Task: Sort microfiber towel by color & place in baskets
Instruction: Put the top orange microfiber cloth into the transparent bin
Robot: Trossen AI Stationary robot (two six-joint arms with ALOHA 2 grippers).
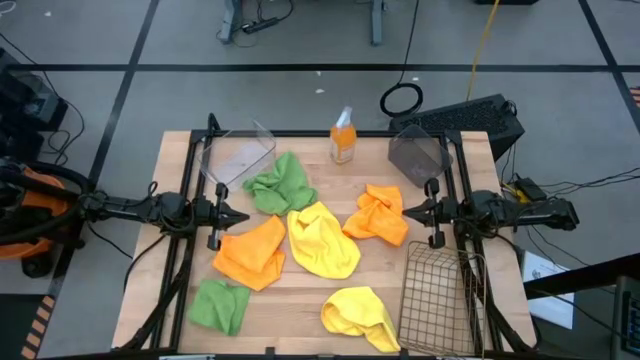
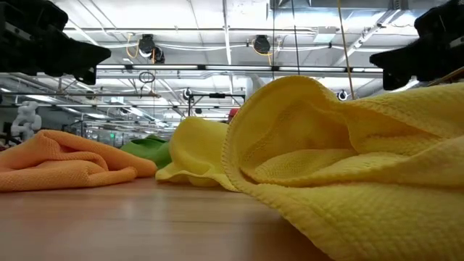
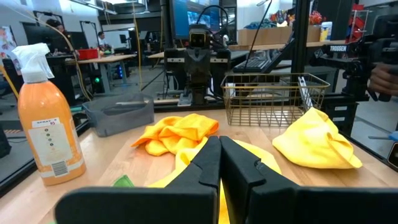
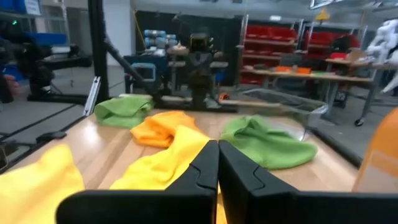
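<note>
We see a wooden table (image 1: pixel 310 285) carrying three baskets, six towels and a spray bottle.

The wire basket (image 1: pixel 442 292) sits at the table's near right corner, standing upright, and we see nothing in it. The clear basket (image 1: pixel 238 152) stands near the far left corner, also upright, with nothing inside. The dark basket (image 1: pixel 418 153) stands near the far right corner; we cannot make out any cloth in it.

We count six towels, all loose on the tabletop and none in a basket. Two are yellow: the big yellow towel (image 1: pixel 322 240) at the table's middle and a yellow towel (image 1: pixel 360 315) by the near edge, just beside the wire basket. Two are orange: one orange towel (image 1: pixel 252 252) touching the big yellow one on its left, another orange cloth (image 1: pixel 378 215) right of centre. Two are green: a green towel (image 1: pixel 282 183) beside the clear basket and a green cloth (image 1: pixel 220 305) near the near left corner.

One bottle (image 1: pixel 343 137) stands at the far edge, between the clear and dark baskets.

The left gripper (image 1: pixel 240 218) hangs at the left edge, fingers pressed together and holding nothing. The right gripper (image 1: pixel 408 212) hangs at the right edge, likewise pressed together and empty.
</note>
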